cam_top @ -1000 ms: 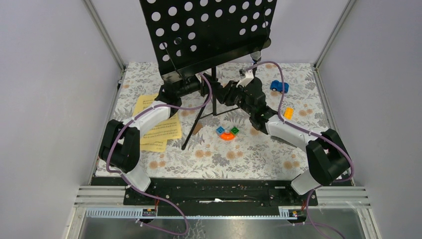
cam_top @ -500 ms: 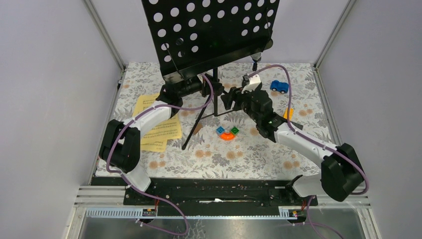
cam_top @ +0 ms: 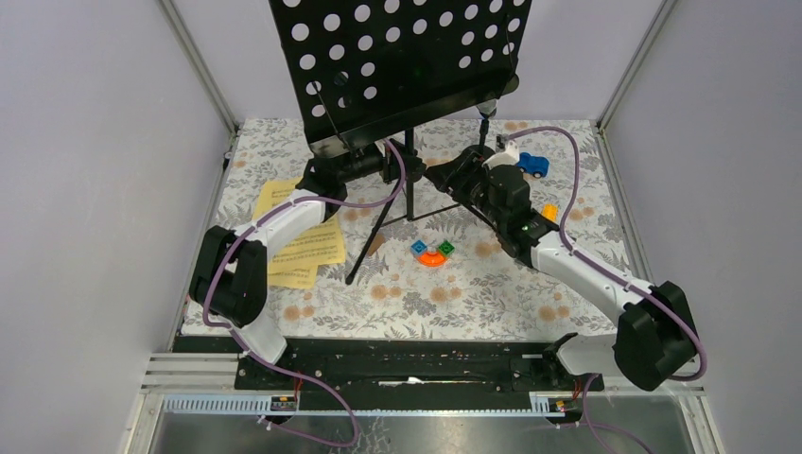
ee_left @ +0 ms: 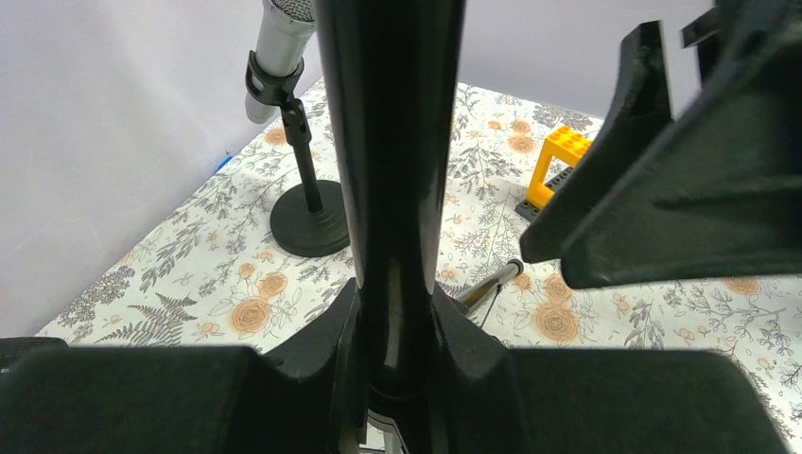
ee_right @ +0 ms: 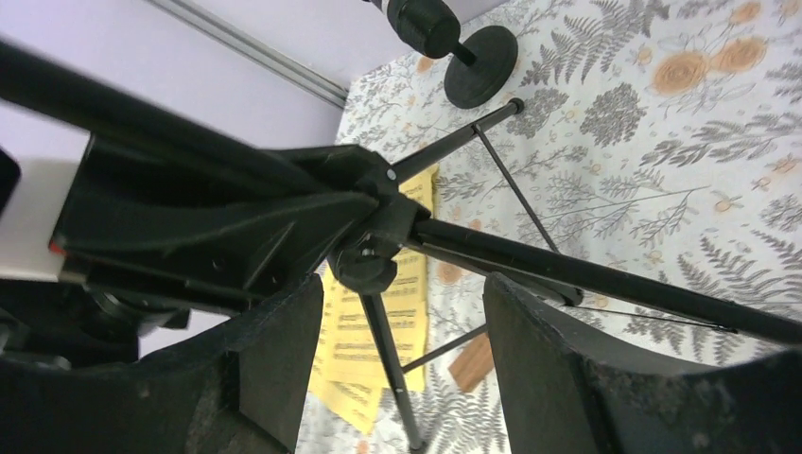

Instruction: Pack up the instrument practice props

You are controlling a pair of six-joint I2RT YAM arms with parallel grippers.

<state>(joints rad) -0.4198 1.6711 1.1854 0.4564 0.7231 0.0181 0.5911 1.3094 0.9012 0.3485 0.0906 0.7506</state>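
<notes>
The black perforated music rack (cam_top: 407, 66) stands at the back on tripod legs (cam_top: 376, 236). My left gripper (cam_top: 390, 168) is shut on its pole (ee_left: 392, 170), which fills the gap between the jaws of the left gripper (ee_left: 397, 350). My right gripper (cam_top: 452, 176) is open just right of the pole, its fingers (ee_right: 558, 369) apart with only the tripod hub (ee_right: 369, 255) beyond them. Yellow sheet-music pages (cam_top: 303, 246) lie left of the legs. A silver microphone (ee_left: 279, 38) sits in a round-based holder (ee_left: 307, 227).
A blue toy car (cam_top: 531, 165) sits at the back right, with a yellow brick (cam_top: 548, 213) near it. An orange curved toy block (cam_top: 432, 253) lies in the middle. A small brown block (ee_right: 473, 364) lies by the tripod legs. Grey walls enclose the floral mat.
My right gripper has opened and drawn back to the right, away from the rack's pole, and its arm has swung right. The left gripper keeps its hold, unmoved.
</notes>
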